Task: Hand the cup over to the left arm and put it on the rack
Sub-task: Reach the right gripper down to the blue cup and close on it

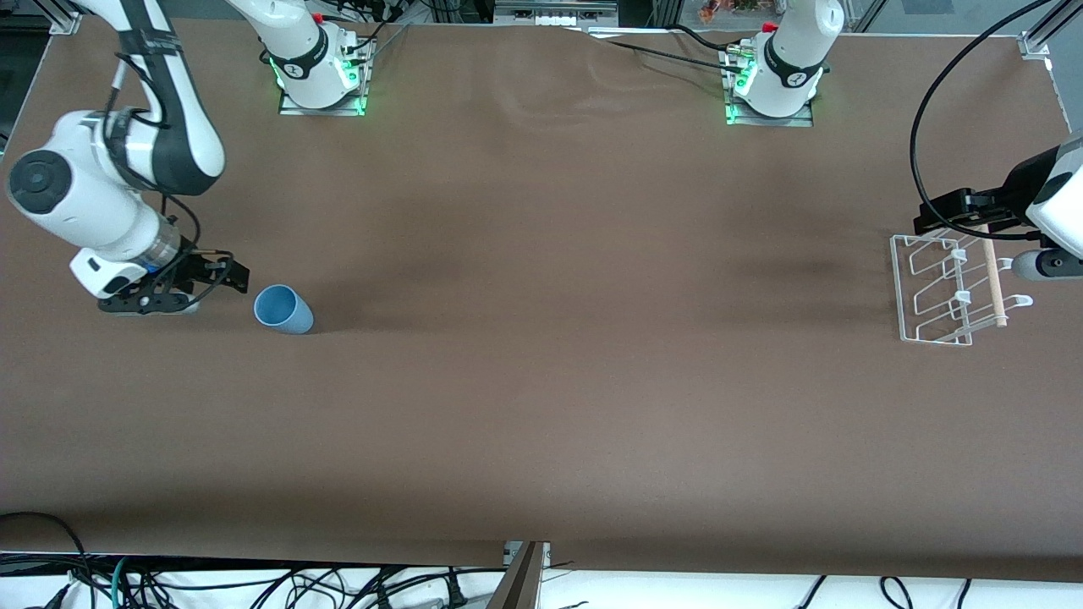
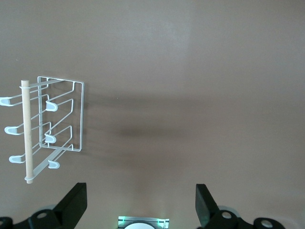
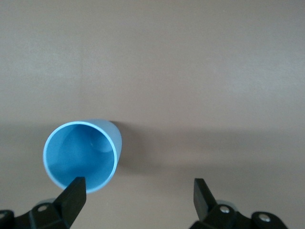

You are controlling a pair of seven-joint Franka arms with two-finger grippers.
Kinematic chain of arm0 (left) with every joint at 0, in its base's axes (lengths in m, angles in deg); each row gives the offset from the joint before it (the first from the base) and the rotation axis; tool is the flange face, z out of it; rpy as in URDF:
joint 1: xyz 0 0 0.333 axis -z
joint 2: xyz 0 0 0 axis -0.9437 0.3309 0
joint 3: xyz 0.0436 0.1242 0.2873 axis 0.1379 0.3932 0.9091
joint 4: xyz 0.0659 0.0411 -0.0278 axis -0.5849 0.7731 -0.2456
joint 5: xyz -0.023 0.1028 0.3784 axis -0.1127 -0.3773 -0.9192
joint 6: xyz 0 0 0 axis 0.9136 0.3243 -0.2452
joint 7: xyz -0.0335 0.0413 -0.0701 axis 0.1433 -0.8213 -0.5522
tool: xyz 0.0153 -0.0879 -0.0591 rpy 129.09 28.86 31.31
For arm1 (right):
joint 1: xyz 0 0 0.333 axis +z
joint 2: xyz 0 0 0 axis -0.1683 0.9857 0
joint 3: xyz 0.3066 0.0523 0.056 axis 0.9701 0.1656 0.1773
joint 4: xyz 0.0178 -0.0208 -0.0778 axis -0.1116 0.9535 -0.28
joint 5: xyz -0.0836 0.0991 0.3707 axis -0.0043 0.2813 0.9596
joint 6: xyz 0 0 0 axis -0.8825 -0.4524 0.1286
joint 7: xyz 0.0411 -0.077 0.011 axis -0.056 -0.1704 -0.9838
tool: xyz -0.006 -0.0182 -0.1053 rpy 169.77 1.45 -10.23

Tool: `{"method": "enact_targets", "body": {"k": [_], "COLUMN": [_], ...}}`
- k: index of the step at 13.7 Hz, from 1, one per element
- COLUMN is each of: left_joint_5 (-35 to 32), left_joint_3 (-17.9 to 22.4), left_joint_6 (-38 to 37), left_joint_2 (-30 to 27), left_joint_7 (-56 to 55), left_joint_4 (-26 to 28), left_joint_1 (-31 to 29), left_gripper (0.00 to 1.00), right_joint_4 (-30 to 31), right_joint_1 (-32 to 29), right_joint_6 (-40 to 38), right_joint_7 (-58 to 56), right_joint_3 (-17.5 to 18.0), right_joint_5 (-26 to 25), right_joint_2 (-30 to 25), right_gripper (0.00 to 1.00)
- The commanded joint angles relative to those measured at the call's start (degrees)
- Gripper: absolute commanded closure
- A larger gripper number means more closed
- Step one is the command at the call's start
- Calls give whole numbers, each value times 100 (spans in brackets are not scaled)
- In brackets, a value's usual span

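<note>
Cup (image 1: pixel 283 309): light blue tumbler standing upright on the brown worktop (image 1: pixel 541 381), mouth up, in the left part of the front view; nothing is gripping it

Right gripper (image 1: pixel 222 277): hovering low just beside the cup, at the left edge of the front view; fingers (image 3: pixel 71 198) are spread wide and holding nothing; in the right wrist view the cup's rim is lying by one finger, off-centre, not between the pair

Left gripper (image 2: pixel 141 202): waiting over the worktop by the rack, at the right edge of the front view; fingers are gaping wide, empty

Rack (image 1: pixel 948 288): white wire frame with a wooden dowel (image 1: pixel 993 279), sitting at the left arm's end of the worktop, well apart from the cup

Stage, as I judge it: pick-up is not yet made; handover and racking are both outstanding

Risk one: with the cup sitting off-centre, a finger is likely clipping the rim on descent and tipping or rolling the light tumbler

Risk two: tapered, smooth wall is inviting slip if squeezed high near the rim

Risk three: at handover, releasing before the left fingers are gripping firmly is dropping the cup

Risk four: rack is light wire, so a nudge may be shifting it
</note>
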Motion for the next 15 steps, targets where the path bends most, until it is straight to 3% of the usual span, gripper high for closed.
{"method": "enact_targets", "body": {"k": [1,6,7,8,10,12,15], "left_joint_5": [97,97,97,97,106,106,106], "left_joint_3": [-24,-24,-24,-24,-24,-24,-24], "left_joint_6": [37,37,37,37,37,37,37], "left_joint_2": [-3,-3,-3,23,23,23,32], "left_joint_7": [-15,-15,-15,-15,-23,-24,-24], "left_joint_4": [-12,-12,-12,-12,-20,-21,-21], "left_joint_1": [-50,-41,-50,-50,-41,-32,-50], "left_gripper": [0,0,0,0,0,0,0], "right_joint_4": [170,179,179,179,162,118,22], "right_joint_1": [29,47,47,29,47,47,29], "right_joint_6": [608,1032,1032,1041,1023,1006,971], "right_joint_7": [-12,-3,-3,-3,-3,-47,-100], "right_joint_3": [5,101,110,111,146,225,225], "right_joint_5": [-26,-17,-17,-17,-17,-17,-17], "right_joint_2": [154,664,735,770,762,744,727], "right_gripper": [0,1,6,21,69,100,100]}}
